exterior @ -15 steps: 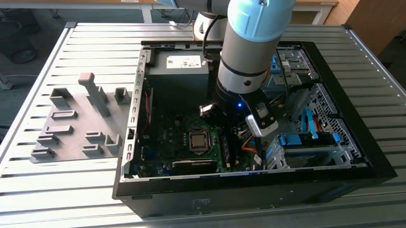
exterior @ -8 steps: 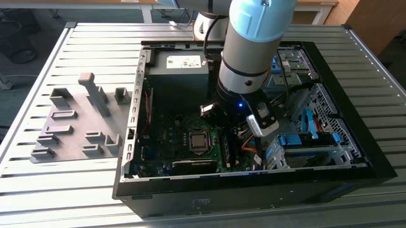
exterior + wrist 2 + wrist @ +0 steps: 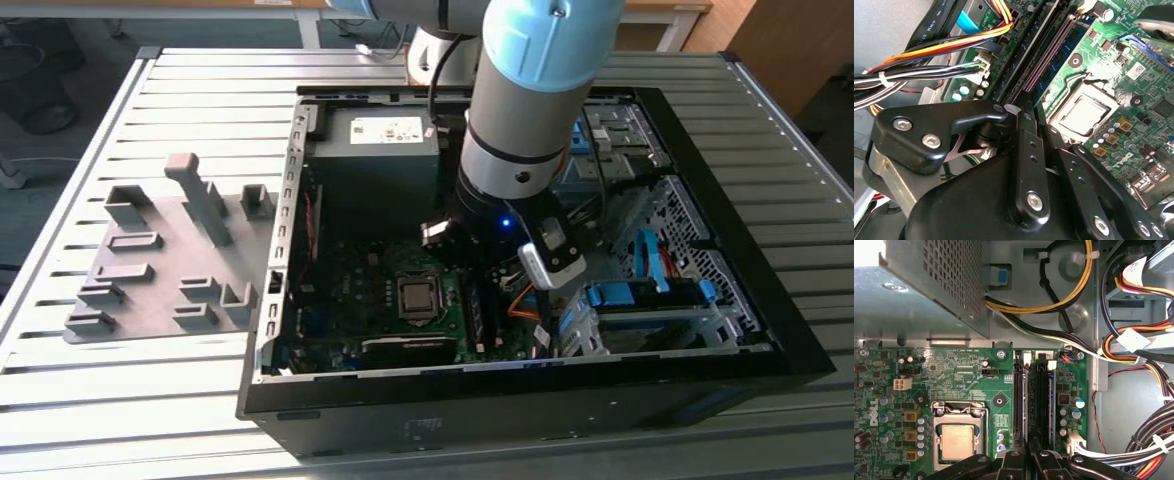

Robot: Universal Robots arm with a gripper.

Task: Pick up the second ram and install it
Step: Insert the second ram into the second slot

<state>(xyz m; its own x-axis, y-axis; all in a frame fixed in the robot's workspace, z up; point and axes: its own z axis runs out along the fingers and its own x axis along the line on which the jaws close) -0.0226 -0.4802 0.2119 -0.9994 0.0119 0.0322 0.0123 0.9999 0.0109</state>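
Note:
My gripper [image 3: 483, 262] reaches down into the open computer case [image 3: 534, 378], over the memory slots beside the processor [image 3: 418, 296]. In both wrist views its black fingers [image 3: 1013, 460] stand close together on a thin strip seen edge-on, the second ram [image 3: 1026, 390] [image 3: 1046, 55]. The strip runs along the slot nearer the processor [image 3: 956, 440]. Whether it is seated in the slot I cannot tell. Another blue stick with black chips [image 3: 1051, 390] [image 3: 1066, 47] stands in the slot beside it.
Bundles of coloured cables [image 3: 1149, 440] crowd the side of the slots away from the processor. The power supply box [image 3: 374, 150] lies past the slots' far end. On the exterior view's left, a grey fixture plate [image 3: 160, 270] lies on the slatted table.

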